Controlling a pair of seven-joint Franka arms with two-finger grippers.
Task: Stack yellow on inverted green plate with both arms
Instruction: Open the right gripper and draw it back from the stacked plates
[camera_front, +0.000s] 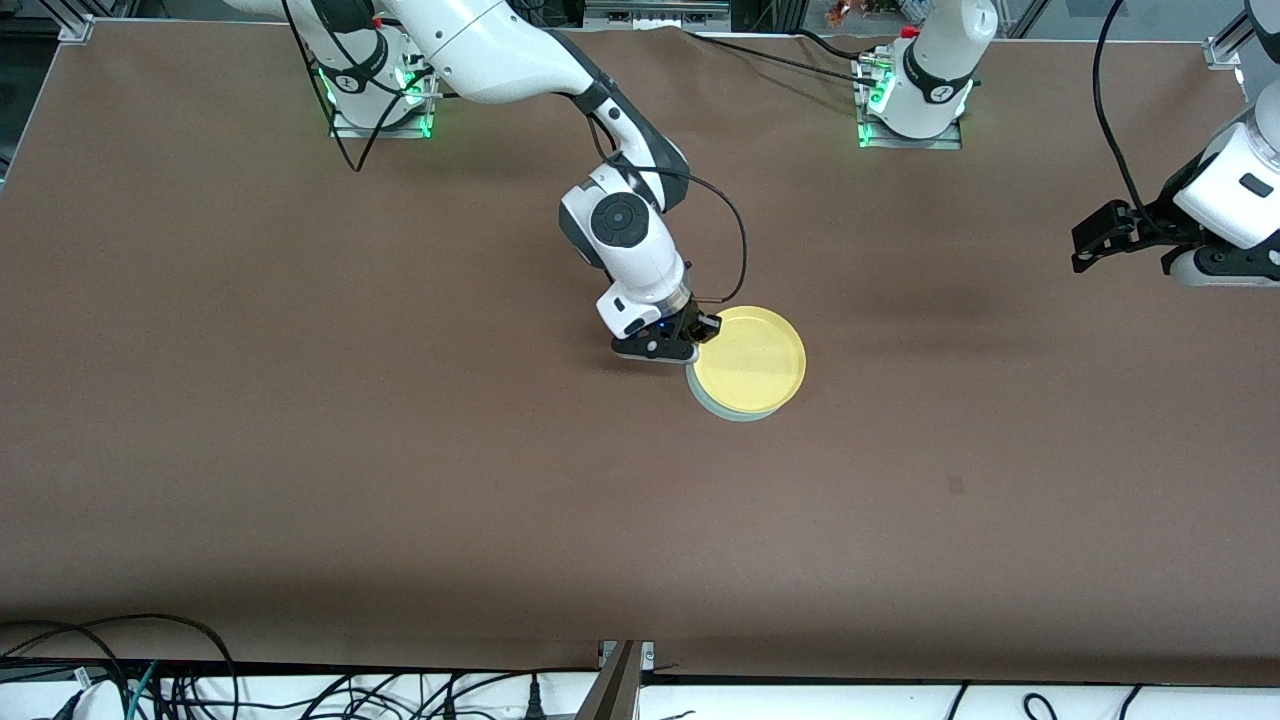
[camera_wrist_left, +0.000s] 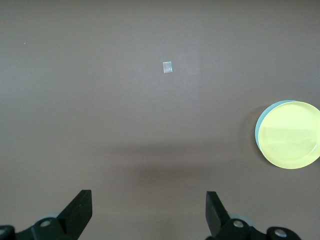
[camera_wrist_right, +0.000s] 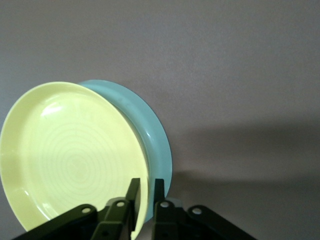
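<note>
Green plate (camera_front: 712, 404) mostly hidden under yellow plate (camera_front: 750, 359), right end effector (camera_front: 697, 338) pinching yellow rim, left end effector (camera_wrist_left: 148, 212) open, waiting.

The yellow plate (camera_front: 750, 361) hides most of the green plate (camera_front: 727, 413), leaving only a thin crescent showing. In the left wrist view the yellow plate's rim is cut off at the frame edge. A small pale square (camera_wrist_left: 167, 67) on the table is too small to identify.

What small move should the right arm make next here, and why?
Probably open the right hand and lift off. Its fingers pinch the yellow plate's rim, and that plate already sits on the green plate, slightly offset, so the stack looks made. The left hand waits open over bare table toward its own end.
</note>
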